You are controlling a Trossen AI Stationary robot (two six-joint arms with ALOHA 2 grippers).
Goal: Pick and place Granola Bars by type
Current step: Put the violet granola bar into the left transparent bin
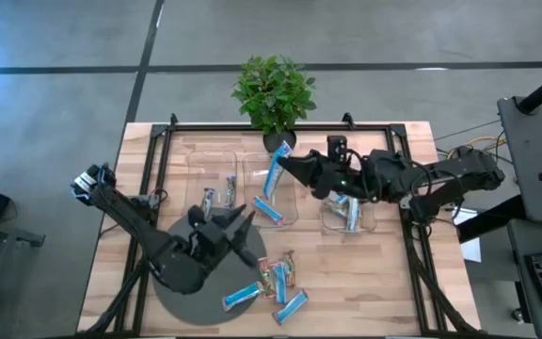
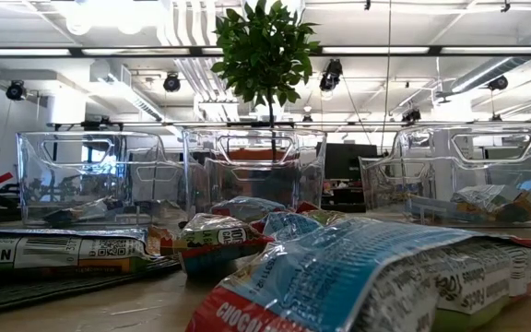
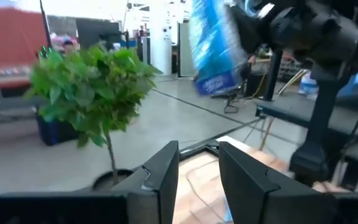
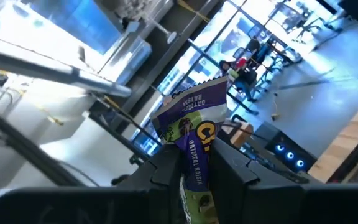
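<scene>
My right gripper (image 1: 288, 162) hovers over the middle clear tray (image 1: 290, 202), shut on a blue-and-white granola bar (image 1: 273, 177). That bar also shows in the left wrist view (image 3: 211, 50) and the right wrist view (image 4: 194, 134). My left gripper (image 1: 243, 231) is open and holds nothing. It is raised near the table's middle, with its fingers (image 3: 160, 171) pointing toward the far edge. Several loose bars (image 1: 276, 282) lie flat on the table near the front edge and fill the foreground of the low view (image 2: 339, 267). Other bars lie in the left tray (image 1: 216, 193), the middle tray (image 1: 269, 211) and the right tray (image 1: 348, 213). My right gripper pinches the blue-and-white bar between its two fingers (image 4: 166, 168), across the wrapper near one end (image 4: 191, 165). The rest of the bar sticks out past the fingertips. The bar is lifted clear and hangs tilted above the middle tray.
A potted plant (image 1: 273, 89) stands at the far edge behind the trays. Black frame rails (image 1: 158, 160) run along the table's sides. A round dark base (image 1: 191, 282) sits at the near left. There is bare wood at the near right (image 1: 374, 282).
</scene>
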